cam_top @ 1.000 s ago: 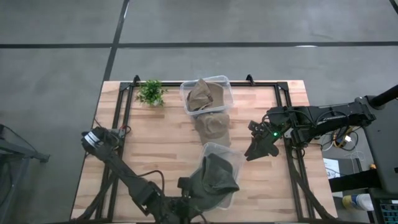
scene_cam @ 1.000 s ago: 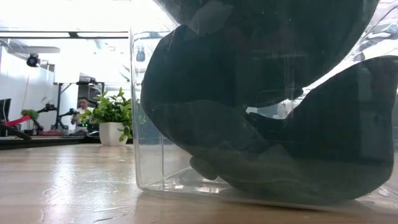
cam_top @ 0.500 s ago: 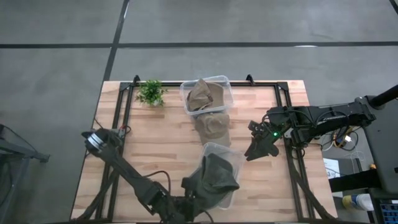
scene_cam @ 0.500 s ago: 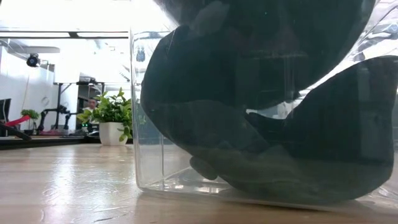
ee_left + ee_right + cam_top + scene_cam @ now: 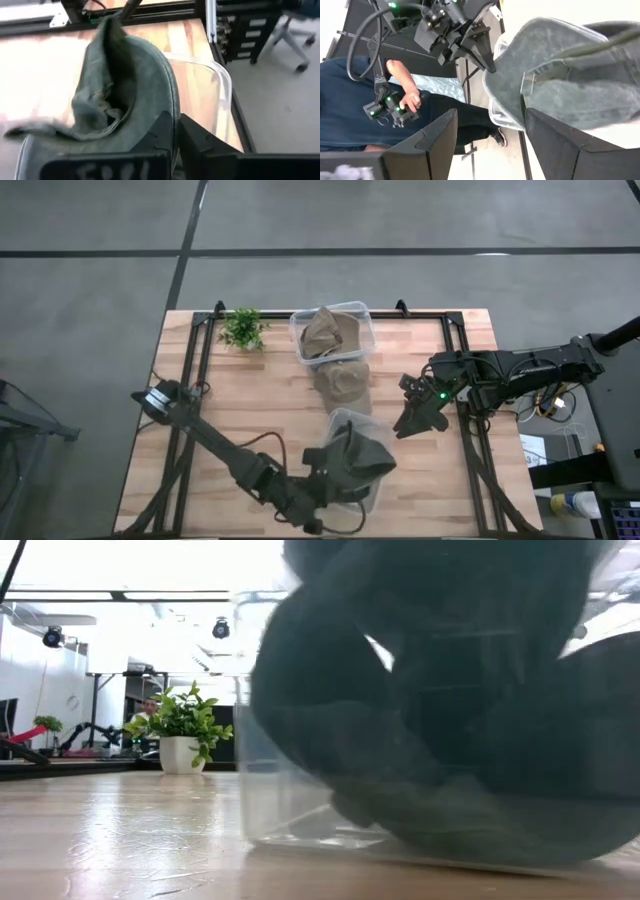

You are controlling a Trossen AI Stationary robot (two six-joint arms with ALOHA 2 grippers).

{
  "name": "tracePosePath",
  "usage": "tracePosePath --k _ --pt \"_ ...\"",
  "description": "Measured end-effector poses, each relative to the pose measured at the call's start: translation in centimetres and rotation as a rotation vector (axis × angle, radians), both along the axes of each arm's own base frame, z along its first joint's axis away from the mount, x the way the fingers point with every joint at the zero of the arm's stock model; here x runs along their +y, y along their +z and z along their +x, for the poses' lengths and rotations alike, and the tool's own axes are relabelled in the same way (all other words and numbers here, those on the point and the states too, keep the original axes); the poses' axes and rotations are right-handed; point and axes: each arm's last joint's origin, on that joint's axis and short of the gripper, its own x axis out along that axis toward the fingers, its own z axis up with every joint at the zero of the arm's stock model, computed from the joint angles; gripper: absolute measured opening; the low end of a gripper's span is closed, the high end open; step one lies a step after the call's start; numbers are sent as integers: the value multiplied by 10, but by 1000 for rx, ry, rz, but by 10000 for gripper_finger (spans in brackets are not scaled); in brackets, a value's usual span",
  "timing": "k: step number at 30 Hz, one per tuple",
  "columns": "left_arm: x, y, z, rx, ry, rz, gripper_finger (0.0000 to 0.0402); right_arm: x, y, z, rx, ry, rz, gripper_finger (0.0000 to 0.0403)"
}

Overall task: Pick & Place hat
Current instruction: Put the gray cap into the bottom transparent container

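The dark green hat (image 5: 355, 465) sits half in the clear bin (image 5: 372, 490) at the counter's (image 5: 250, 400) near edge, its crown bulging over the rim. The left hand (image 5: 175, 137) has its fingers pressed together on the hat's edge, apparently to lift it out. Beyond this bin lie a tan hat (image 5: 341, 383) and a second bin (image 5: 333, 332). The right hand (image 5: 410, 420) hovers spread just beside the near bin, likely waiting.
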Motion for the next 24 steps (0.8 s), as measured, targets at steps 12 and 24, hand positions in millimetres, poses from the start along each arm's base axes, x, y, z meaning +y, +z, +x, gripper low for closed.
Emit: tracePosePath --k 12,24 --pt "27 -2 18 250 -139 -514 60 0 0 0 0 0 0 228" --pt "33 45 11 133 -283 -481 82 0 0 0 1 0 0 228"
